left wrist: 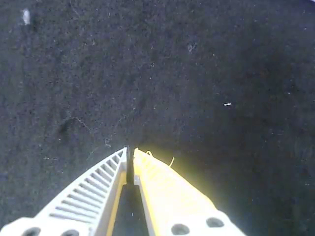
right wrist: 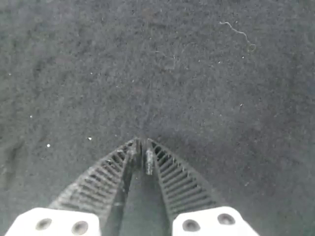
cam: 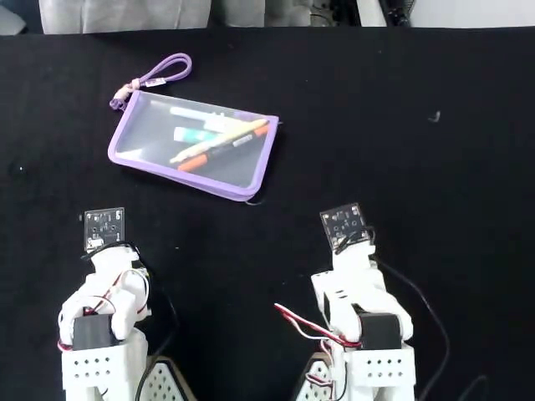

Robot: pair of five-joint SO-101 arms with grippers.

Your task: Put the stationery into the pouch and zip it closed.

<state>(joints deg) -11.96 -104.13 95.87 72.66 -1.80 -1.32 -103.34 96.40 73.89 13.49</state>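
A clear pouch (cam: 194, 144) with a purple rim and a purple wrist loop (cam: 160, 73) lies on the black table, left of centre toward the back. Several pens and markers (cam: 219, 143) lie inside it, orange, yellow and white. Both arms sit folded at the table's near edge, well short of the pouch. My left gripper (left wrist: 130, 152) hangs shut over bare black cloth, one finger white, the other yellow. My right gripper (right wrist: 141, 146) is shut too, with nothing between its dark fingers.
The black cloth (cam: 401, 125) covers the whole table. Square camera boards top the left arm (cam: 104, 227) and the right arm (cam: 345, 224). Cables trail beside the right arm's base (cam: 368, 359). Pale furniture stands beyond the far edge.
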